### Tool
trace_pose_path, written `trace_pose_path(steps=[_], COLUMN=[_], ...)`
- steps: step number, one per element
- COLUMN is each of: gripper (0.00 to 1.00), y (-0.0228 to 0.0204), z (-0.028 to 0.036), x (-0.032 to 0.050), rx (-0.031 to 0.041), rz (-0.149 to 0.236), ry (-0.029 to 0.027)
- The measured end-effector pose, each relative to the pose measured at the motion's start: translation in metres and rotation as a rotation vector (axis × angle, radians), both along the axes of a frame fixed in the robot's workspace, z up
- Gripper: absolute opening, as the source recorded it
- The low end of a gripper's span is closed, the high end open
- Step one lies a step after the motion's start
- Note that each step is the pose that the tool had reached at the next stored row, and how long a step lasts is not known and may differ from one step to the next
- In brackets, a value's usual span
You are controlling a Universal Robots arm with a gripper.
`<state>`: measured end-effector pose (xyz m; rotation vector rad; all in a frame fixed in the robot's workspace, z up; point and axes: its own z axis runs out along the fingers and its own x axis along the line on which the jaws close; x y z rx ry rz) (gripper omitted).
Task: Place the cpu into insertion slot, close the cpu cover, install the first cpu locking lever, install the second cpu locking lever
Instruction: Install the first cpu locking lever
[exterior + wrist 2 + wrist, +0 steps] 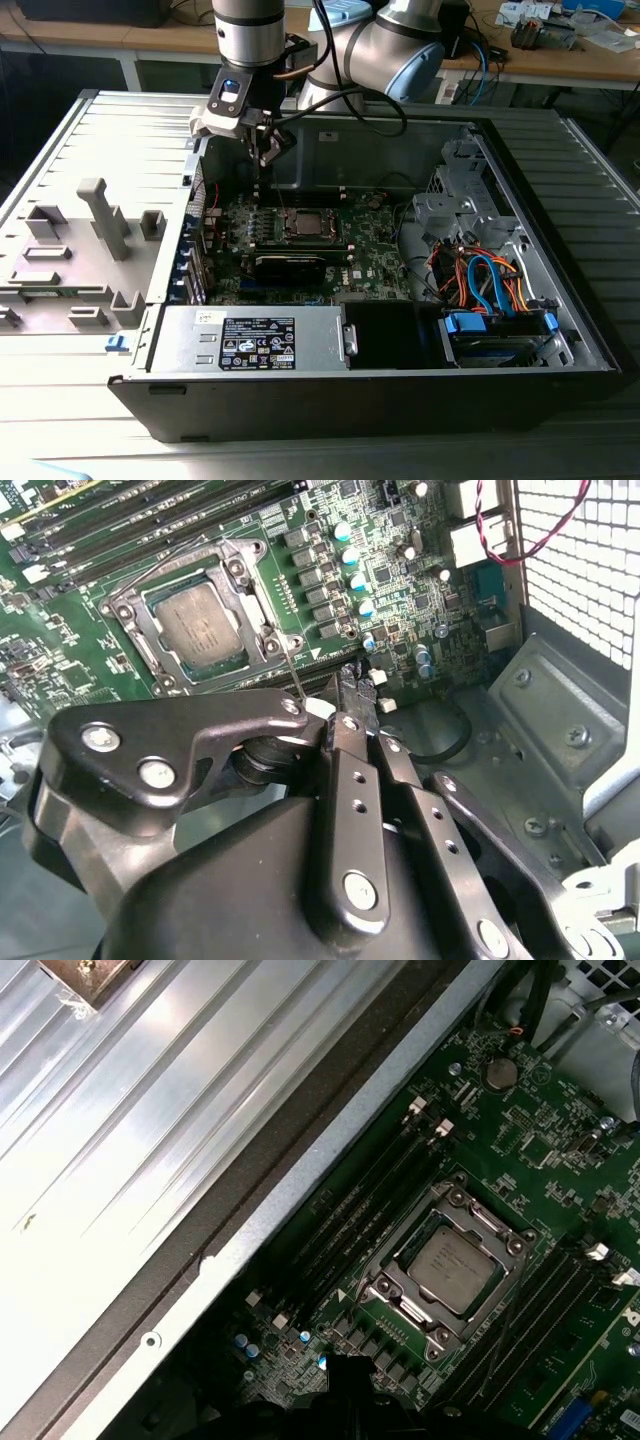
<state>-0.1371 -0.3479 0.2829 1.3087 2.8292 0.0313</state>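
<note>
The cpu (198,625) lies flat in the insertion slot (452,1265), its grey top showing through the window of the cpu cover (252,600), which is folded down over it. In the exterior view the socket (304,223) sits mid-board. A thin wire locking lever (292,668) rises from the socket's corner toward my fingertips. A second lever (175,558) runs along the socket's other side. My gripper (357,685) hovers just beside the socket with its fingers together; in the exterior view my gripper (265,158) hangs over the board's back left part.
The open computer case holds a grey power supply (250,340) in front, a drive cage with orange and blue cables (485,285) on the exterior view's right, and a long black block (290,265) just in front of the socket. A grey fixture tray (80,250) lies outside the case.
</note>
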Motion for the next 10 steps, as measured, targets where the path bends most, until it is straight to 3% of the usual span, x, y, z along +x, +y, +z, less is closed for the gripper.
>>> trace_pose_path(steps=[10], gripper=[0.11], y=[0.0000], z=[0.0000], x=[0.0000], rx=[0.0000], rz=[0.020], ry=[0.0000])
